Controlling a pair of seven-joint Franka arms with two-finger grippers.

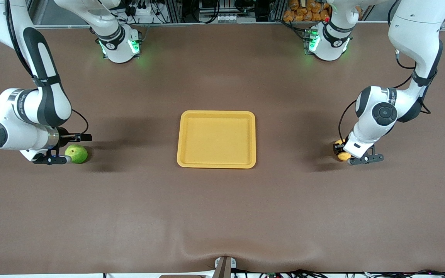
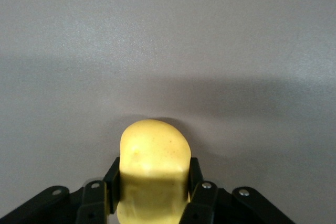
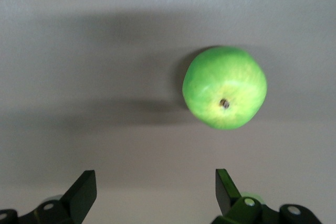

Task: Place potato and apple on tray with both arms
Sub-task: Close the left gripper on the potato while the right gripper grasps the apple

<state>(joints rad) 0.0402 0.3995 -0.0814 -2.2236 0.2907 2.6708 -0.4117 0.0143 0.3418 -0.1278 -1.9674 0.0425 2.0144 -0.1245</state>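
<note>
The right gripper [image 1: 66, 159] hovers above the apple [image 1: 77, 154] at the right arm's end of the surface, jaws spread; smooth and round, it may roll, so grip across its middle. The tray [image 1: 216, 139] lies between. The left gripper [image 2: 152, 195] pinches the lumpy, firm potato [image 2: 153, 167].

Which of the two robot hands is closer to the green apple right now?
The right one. The right gripper is open above the apple, not touching it. The left gripper is at the left arm's end of the table, past the tray, shut on the potato.
</note>
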